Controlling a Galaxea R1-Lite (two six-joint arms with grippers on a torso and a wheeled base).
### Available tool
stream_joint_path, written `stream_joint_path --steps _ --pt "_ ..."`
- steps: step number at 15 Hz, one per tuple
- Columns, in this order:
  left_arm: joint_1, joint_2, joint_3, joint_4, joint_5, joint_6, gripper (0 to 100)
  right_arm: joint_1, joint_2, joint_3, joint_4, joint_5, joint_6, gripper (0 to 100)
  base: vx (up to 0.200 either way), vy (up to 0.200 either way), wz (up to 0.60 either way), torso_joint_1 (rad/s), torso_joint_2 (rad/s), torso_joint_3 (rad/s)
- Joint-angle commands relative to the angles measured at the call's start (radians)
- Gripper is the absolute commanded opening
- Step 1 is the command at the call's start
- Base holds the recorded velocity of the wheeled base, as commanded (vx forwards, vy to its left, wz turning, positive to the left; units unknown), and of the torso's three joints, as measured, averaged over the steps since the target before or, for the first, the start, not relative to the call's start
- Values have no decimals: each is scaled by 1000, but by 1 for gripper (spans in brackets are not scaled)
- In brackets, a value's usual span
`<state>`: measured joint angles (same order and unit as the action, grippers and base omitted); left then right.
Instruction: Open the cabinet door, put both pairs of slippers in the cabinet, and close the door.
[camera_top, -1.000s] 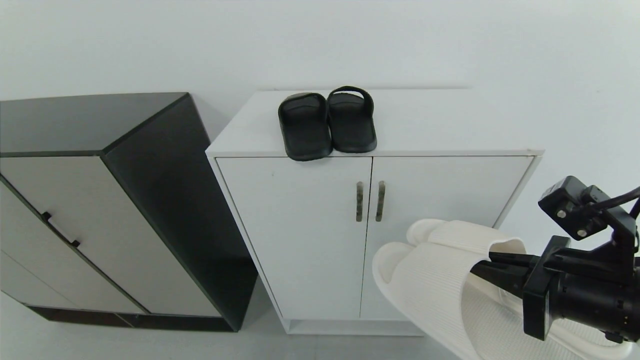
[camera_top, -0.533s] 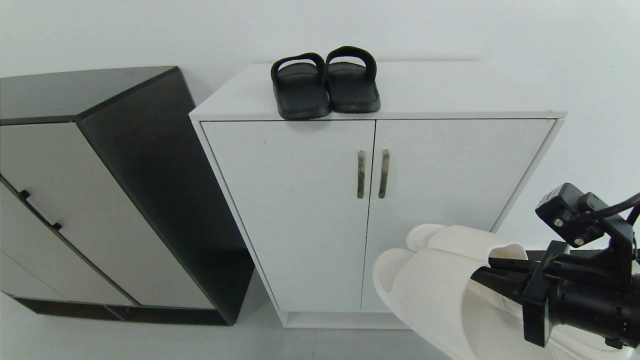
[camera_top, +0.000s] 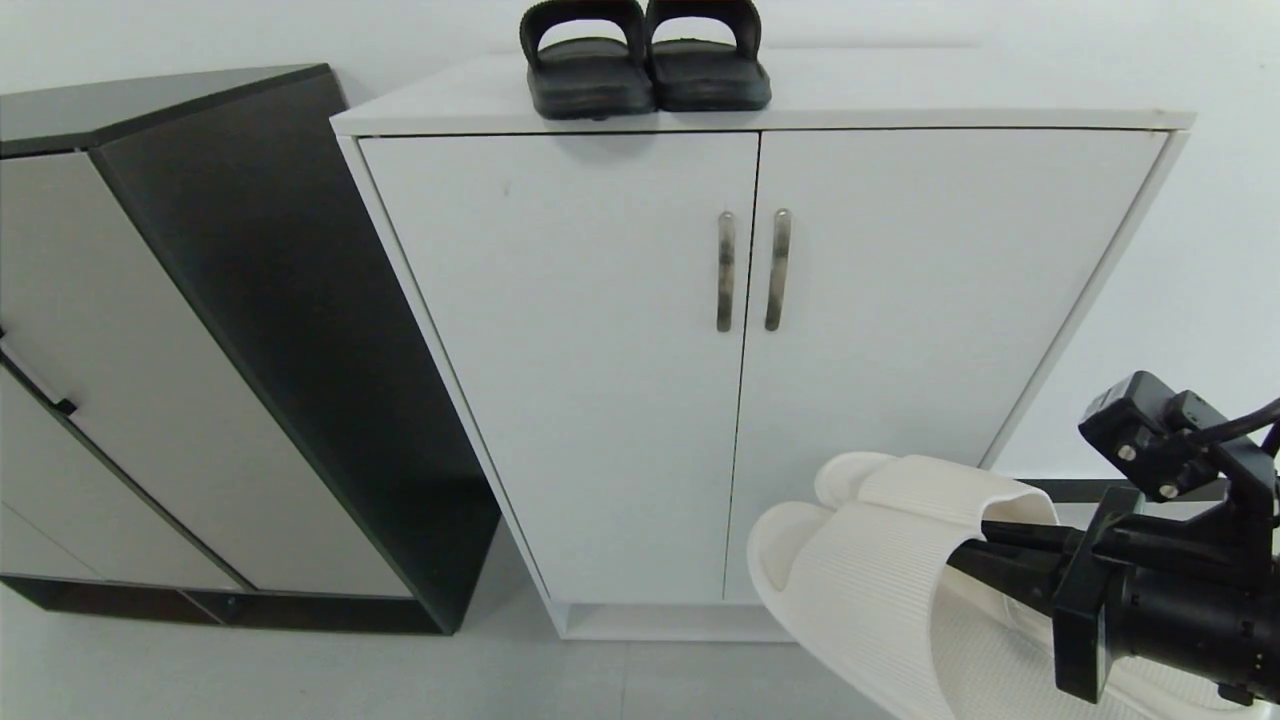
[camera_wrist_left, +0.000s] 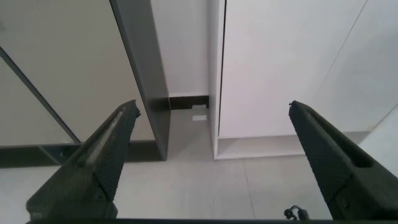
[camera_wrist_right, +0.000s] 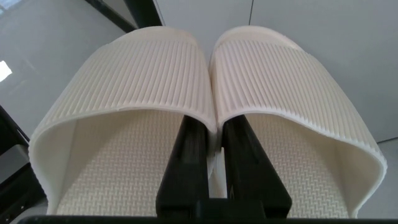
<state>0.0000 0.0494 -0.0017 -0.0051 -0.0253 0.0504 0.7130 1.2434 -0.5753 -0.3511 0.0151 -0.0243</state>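
Facing a white cabinet (camera_top: 600, 450) with both doors shut: left door (camera_top: 560, 300) and right door (camera_top: 900, 300) meeting at a straight seam down the middle. At that seam, in the cabinet's upper half, two upright metal handles (camera_top: 726, 271), one on each door, just beside each other.

On top of the cabinet, above the inner end of the left door: a pair of black slippers (camera_top: 640, 85), side by side and touching, heels at the cabinet's front edge, straps arched farther back.

Low in front of the cabinet's right door, near its base: a pair of cream slippers (camera_top: 880, 580) with ribbed straps, pressed together side by side, toes toward the cabinet. Carried off the floor by the right gripper (camera_top: 985, 558), which comes in from the heel side. Seen from the right wrist, the cream slippers (camera_wrist_right: 149, 81) sit over the right gripper (camera_wrist_right: 216, 143), its two fingers run in under the straps and clamped on the slippers' adjoining inner walls.

Back from the cabinet, pointing toward its left bottom corner: the left gripper (camera_wrist_left: 211, 162), fingers spread wide apart with nothing between them, above the floor (camera_wrist_left: 205, 186).

Left of the cabinet, set at an angle with a narrow gap: a dark cabinet (camera_top: 250, 330) with pale fronts. Behind the cabinet, a plain white wall (camera_top: 1100, 60).
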Motion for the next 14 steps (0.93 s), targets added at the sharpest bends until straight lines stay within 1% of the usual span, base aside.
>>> stream_joint_path --steps 1,2,3,4,5,6,7,9,10,11,12,13,14 --pt "0 12 0 1 -1 3 100 0 -1 2 0 0 0 0 0 0 0 -41 432 393" --pt "-2 35 -1 -1 -1 3 100 0 -1 3 0 6 -2 0 0 0 0 -32 442 398" --pt "-2 64 -29 -4 -2 -7 100 0 -1 3 0 11 0 0 0 0 0 -12 339 330" --pt "-2 147 -185 -10 -21 -95 100 0 -1 3 0 11 0 0 0 0 0 -7 203 193" --pt "-2 214 -258 -9 -56 -139 100 0 -1 3 0 13 0 0 0 0 0 -2 124 115" --pt "-2 336 -307 -18 -143 -138 100 0 -1 3 0 13 0 0 0 0 0 2 71 51" --pt "-2 420 -327 -39 -223 -138 100 0 -2 3 0 13 0 0 0 0 0 0 0 0" --pt "-3 570 -336 -116 -390 -135 100 2 -7 9 0 13 -2 0 0 0 0 0 0 0" --pt "-17 635 -356 -141 -455 -113 100 2 -7 9 0 13 -2 0 0 0 0 0 0 0" --pt "-48 699 -393 -157 -485 -95 100 2 -7 11 0 13 -2 0 0 0 0 0 0 0" --pt "-95 761 -425 -176 -485 -92 100 2 -9 12 0 13 -2 0 0 0 0 0 0 0" --pt "-132 784 -434 -190 -485 -92 100 0 -10 12 0 13 -2 0 0 0 0 0 0 0" --pt "-245 854 -462 -239 -479 -96 100 0 -22 12 0 13 -2 0 0 0 0 0 0 0"
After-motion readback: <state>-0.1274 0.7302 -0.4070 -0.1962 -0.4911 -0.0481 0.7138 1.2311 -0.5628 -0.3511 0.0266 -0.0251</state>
